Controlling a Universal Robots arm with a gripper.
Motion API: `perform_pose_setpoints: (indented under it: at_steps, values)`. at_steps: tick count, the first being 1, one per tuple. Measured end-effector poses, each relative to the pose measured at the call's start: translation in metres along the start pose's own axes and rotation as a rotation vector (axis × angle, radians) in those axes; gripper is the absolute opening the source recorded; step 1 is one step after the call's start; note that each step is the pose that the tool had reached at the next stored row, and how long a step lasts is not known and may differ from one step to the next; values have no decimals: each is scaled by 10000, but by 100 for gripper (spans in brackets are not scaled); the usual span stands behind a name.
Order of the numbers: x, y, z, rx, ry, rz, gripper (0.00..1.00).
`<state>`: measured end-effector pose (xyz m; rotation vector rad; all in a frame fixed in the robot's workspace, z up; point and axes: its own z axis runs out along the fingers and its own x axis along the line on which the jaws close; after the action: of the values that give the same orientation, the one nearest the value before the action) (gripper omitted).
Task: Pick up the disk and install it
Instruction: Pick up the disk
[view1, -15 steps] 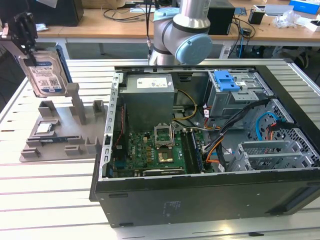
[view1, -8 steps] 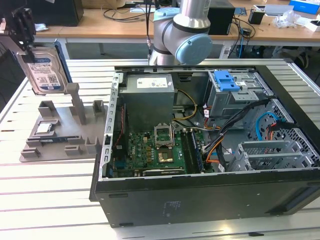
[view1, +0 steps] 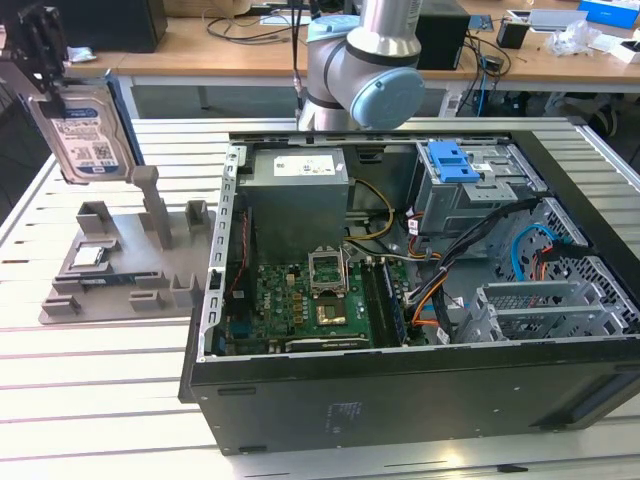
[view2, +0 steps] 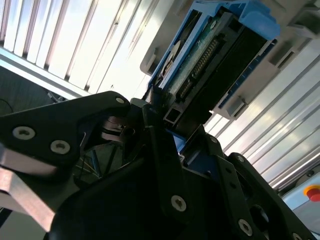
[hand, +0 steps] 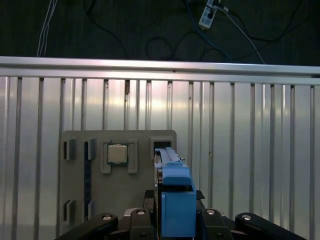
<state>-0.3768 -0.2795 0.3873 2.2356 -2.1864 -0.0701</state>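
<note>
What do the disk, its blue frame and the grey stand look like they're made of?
The disk: likely metal, silvery casing with a paper-like label. Its blue frame: probably plastic, smooth moulded look. The grey stand: seemingly matte plastic, uniform dull grey.

Bright light glares off the slatted table; the computer case interior sits shadowed.

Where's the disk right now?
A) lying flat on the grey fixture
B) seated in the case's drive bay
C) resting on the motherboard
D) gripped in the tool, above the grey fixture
D: in the exterior view the disk hangs upright from the tool, which is shut on its top edge. It is above the grey fixture and outside the PC case.
</note>
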Motion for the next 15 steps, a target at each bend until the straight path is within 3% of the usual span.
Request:
perform_pose_setpoints:
  at_steps: [15]
  values:
    - [-5, 9, -226, -1, 0, 0, 36]
